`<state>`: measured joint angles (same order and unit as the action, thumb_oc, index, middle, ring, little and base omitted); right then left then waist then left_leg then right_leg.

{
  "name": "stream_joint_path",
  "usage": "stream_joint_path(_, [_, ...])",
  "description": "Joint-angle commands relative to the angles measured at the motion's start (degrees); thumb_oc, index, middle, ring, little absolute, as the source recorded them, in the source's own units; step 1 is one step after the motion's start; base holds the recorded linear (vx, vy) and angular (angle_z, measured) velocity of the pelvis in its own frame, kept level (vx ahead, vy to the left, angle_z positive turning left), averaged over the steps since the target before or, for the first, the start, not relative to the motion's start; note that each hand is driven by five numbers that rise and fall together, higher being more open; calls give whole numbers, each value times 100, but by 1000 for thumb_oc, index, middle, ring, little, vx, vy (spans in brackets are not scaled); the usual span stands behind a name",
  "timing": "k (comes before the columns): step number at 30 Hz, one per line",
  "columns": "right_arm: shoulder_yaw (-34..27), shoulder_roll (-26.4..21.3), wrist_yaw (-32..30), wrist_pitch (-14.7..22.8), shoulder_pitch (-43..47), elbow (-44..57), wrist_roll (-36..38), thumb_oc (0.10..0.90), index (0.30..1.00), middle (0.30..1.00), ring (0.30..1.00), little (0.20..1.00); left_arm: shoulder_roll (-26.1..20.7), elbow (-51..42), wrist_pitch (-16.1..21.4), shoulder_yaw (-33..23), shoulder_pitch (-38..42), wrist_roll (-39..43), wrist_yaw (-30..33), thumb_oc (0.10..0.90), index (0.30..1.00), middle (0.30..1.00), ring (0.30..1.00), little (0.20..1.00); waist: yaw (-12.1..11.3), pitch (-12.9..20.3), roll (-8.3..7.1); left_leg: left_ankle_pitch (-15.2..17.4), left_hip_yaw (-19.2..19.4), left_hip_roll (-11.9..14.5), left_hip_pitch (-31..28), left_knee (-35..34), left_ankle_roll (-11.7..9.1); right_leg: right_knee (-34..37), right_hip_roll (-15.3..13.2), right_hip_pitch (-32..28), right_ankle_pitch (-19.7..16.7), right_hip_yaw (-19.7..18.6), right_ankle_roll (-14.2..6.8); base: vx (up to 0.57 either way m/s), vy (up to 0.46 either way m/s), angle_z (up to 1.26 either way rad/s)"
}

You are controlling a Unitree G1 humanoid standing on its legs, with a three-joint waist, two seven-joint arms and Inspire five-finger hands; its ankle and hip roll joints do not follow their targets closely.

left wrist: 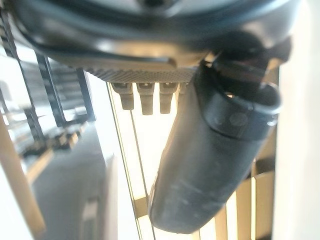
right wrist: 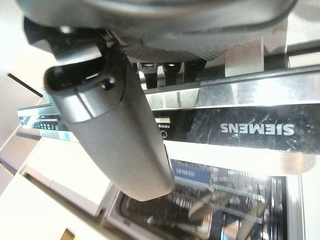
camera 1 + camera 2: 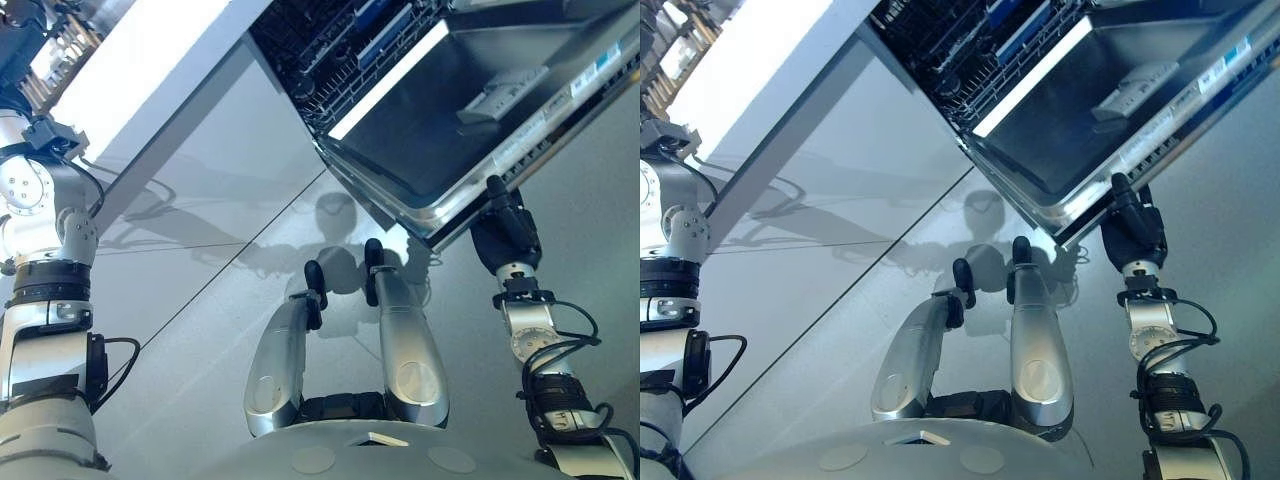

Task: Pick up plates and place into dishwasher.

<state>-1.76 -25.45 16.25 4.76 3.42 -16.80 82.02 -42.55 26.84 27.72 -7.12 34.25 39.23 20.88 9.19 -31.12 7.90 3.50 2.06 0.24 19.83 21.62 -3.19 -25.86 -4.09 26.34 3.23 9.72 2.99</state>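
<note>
The dishwasher stands open, its steel door (image 3: pixel 470 110) folded down over the grey floor. The lower rack (image 3: pixel 335 50) of dark wire sits behind the door with blue items in it. My right hand (image 3: pixel 507 232) is raised at the door's front edge, its fingers straight and its fingertips against the edge. In the right wrist view the thumb (image 2: pixel 120 130) stretches in front of the door's control strip (image 2: pixel 225 127), with the rack (image 2: pixel 200 205) beyond it. My left hand (image 1: pixel 210 150) is raised in front of a pale slatted surface, fingers relaxed, holding nothing.
A white countertop (image 3: pixel 130 60) runs along the left, and its edge meets the dishwasher. Grey floor tiles (image 3: pixel 220 200) spread below the door. Dark shelving (image 1: pixel 55 100) stands beside my left hand.
</note>
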Motion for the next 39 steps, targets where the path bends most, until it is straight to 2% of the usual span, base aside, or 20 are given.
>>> stream_joint_path(1, [1174, 303, 1936, -598, 2690, 2564, -1405, 800, 900, 900, 900, 900, -52, 50, 273, 36, 259, -56, -33, 800, 900, 900, 900, 900, -132, 139, -285, 231, 209, -365, -354, 166, 447, 243, 80, -707, 223, -1033, -226, 61, 85, -28])
stream_joint_path(6, [1065, 398, 1582, -780, 2653, 2683, -1441, 800, 900, 900, 900, 900, -78, 175, 293, -37, 152, 33, -183, 800, 900, 900, 900, 900, -140, 240, -326, 275, 250, -386, -559, 104, 488, 374, 76, -921, 181, -1114, -247, 78, 88, -21])
stream_joint_path(11, [1030, 454, 1322, -794, 2457, 2566, -1534, 800, 900, 900, 900, 900, -127, 250, 285, -88, 20, 94, -279, 800, 900, 900, 900, 900, -158, 347, -387, 325, 288, -403, -689, 88, 524, 456, 57, -1058, 147, -1153, -267, 66, 77, -5])
stream_joint_path(19, [937, 453, 896, -458, 1879, 2082, -1372, 800, 900, 900, 900, 900, -189, 336, 354, -216, -333, 161, -512, 800, 900, 900, 900, 900, -210, 596, -514, 304, 314, -382, -949, -231, 575, 722, 80, -1300, 83, -1210, -343, 32, 30, 4])
stream_joint_path(27, [646, 427, 1440, -386, 1213, 1661, -1172, 800, 900, 900, 900, 900, -171, 197, 278, -340, -730, 42, -694, 800, 900, 900, 900, 900, -234, 918, -544, 249, 269, -403, -1340, -651, 613, 1119, 93, -1670, -17, -1244, -453, 52, 26, 19])
stream_joint_path(29, [705, 365, 1757, -400, 1458, 1723, -1018, 800, 900, 900, 900, 900, -232, 283, 227, -293, -690, 178, -788, 800, 900, 900, 900, 900, -289, 1038, -556, 236, 192, -438, -1507, -808, 612, 1321, 82, -1867, -66, -1244, -498, 70, 38, 60])
stream_joint_path(32, [952, 447, 1732, -420, 1953, 1975, -912, 800, 900, 900, 900, 900, -196, 387, 204, -198, -613, 182, -847, 800, 900, 900, 900, 900, -365, 1156, -577, 214, 132, -461, -1669, -974, 619, 1498, 82, -2037, -109, -1253, -530, 67, 22, 17])
stream_joint_path(35, [1361, 612, 1242, -274, 2605, 2455, -920, 800, 900, 900, 900, 900, -45, 498, 243, -7, -553, 22, -835, 800, 900, 900, 900, 900, -483, 1338, -616, 194, 108, -483, -1808, -1137, 636, 1644, 77, -2175, -149, -1244, -574, 67, 13, -34])
stream_joint_path(39, [1584, 814, 826, -222, 3170, 2598, -1081, 800, 900, 900, 900, 900, 87, 608, 184, 74, -532, -130, -966, 800, 900, 900, 900, 900, -665, 1624, -667, 202, 57, -499, -1945, -1282, 670, 1752, 71, -2310, -148, -1200, -612, 91, 13, 0])
